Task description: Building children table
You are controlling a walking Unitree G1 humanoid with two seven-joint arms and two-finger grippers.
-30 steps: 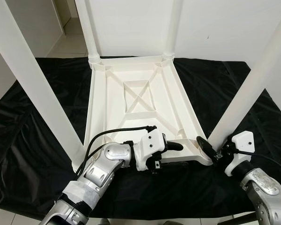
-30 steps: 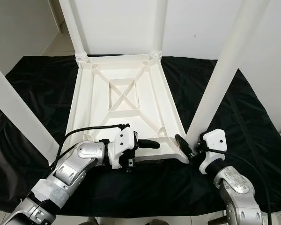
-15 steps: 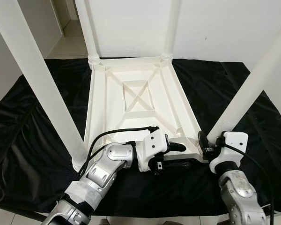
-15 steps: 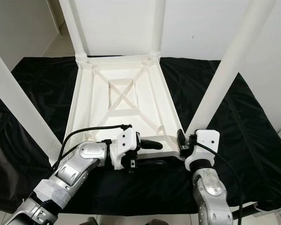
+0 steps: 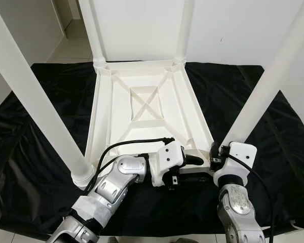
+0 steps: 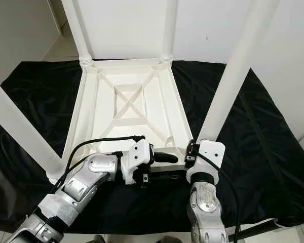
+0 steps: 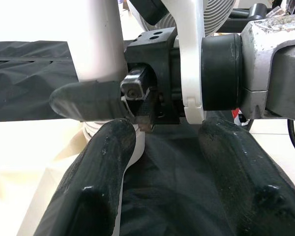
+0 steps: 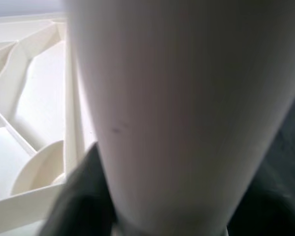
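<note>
From the left eye view, a white plastic children's table [image 5: 147,109] lies upside down on a black sheet [image 5: 35,131], its ribbed underside facing up with a cross brace in the middle. Four white legs stand up from its corners: two far ones by the wall, a near left leg [image 5: 38,109] seated in its collar, and a near right leg [image 5: 271,86] rising steeply past the right arm. The left gripper [image 5: 195,169] reaches across the table's near edge, one black finger above the rim and one below it along the sheet, so the fingers are apart with the edge between them. The right gripper [image 5: 214,156] sits at the foot of the near right leg, tight against the corner. In the right eye view the same layout shows, with the right gripper [image 6: 190,152] pressed against the base of that leg [image 6: 233,76], just beside the tip of the left gripper's upper finger. The left wrist view looks along two black fingers [image 7: 96,182] held apart over the sheet; beyond them the right gripper's finger [image 7: 86,101] lies across the white leg [image 7: 105,44]. In the right wrist view the leg [image 8: 187,108] is very close and blurred, dark fingers on either side of its base, clamped round it, with the table's underside [image 8: 24,98] beside.
</note>
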